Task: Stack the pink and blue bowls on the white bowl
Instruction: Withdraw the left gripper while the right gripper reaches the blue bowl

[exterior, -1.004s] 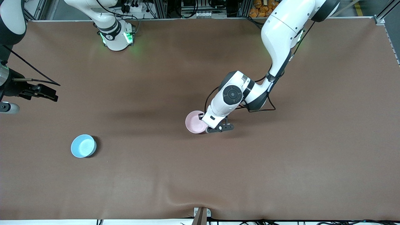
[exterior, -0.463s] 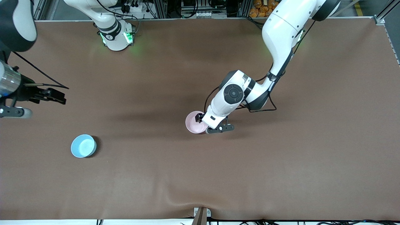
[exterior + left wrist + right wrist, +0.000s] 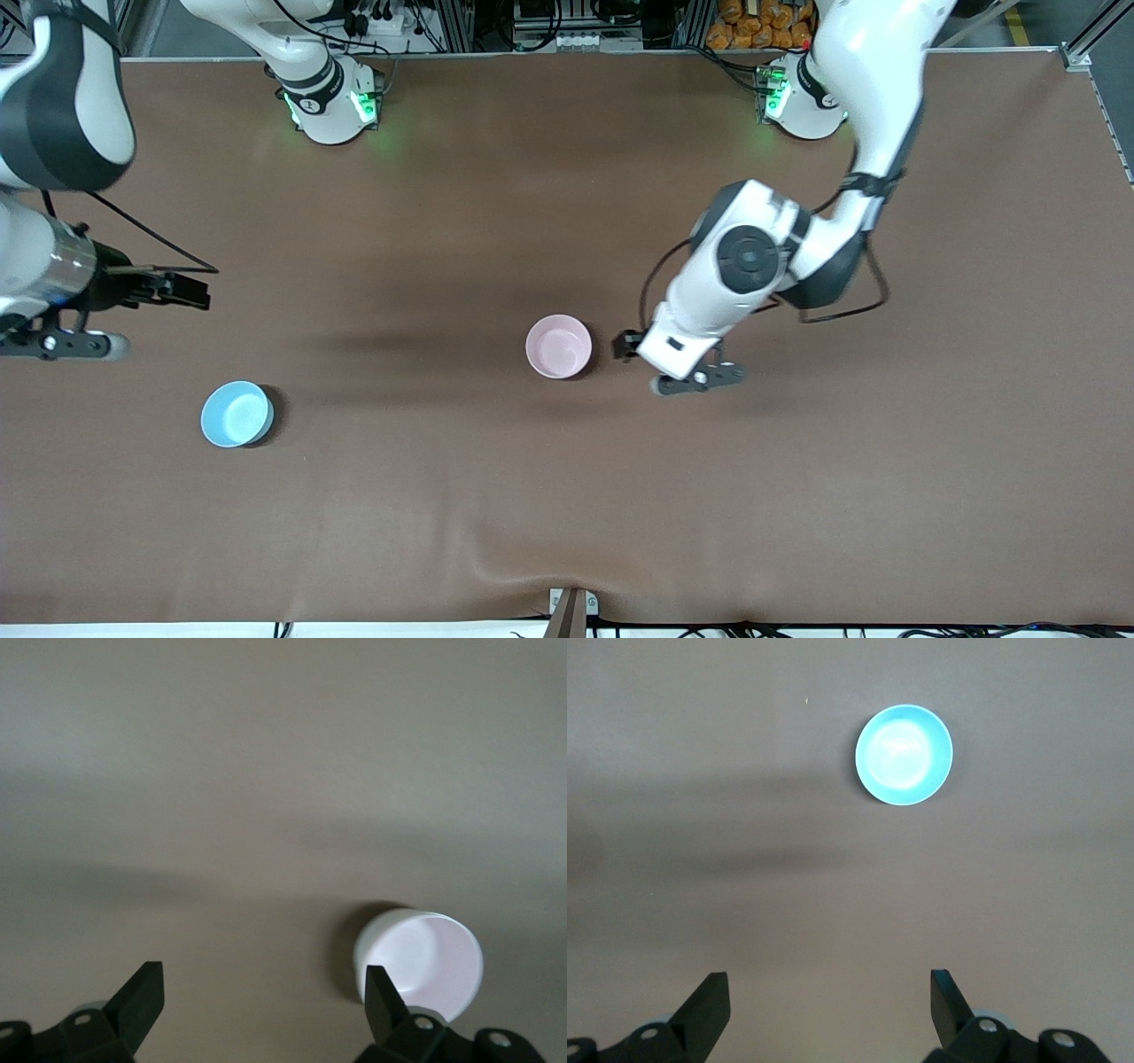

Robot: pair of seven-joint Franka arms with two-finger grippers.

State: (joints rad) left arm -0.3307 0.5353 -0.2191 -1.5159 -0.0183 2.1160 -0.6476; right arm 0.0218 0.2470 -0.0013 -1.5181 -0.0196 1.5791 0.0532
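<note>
Pink bowl sitting free, blue bowl waiting
Left gripper and right gripper are hanging open, empty; an off-centre approach risks nudging the blue bowl away.

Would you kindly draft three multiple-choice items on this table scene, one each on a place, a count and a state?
1. Where is the pink bowl compared with the blue bowl?
A. Farther from the front camera, nearer the left arm's end
B. Nested inside it
C. Nearer the front camera, at the right arm's end

2. How many bowl tops show from the front?
A. One
B. Two
C. Four

3. What is the left gripper doing?
A. Clamping the pink bowl's rim
B. Carrying the blue bowl
C. Open and empty beside the pink bowl

Answers:
1 A, the pink bowl sits higher in the front view.
2 B, only pink and blue tops show; any bowl under the pink one is hidden.
3 C, bare table shows between its fingers.
</note>
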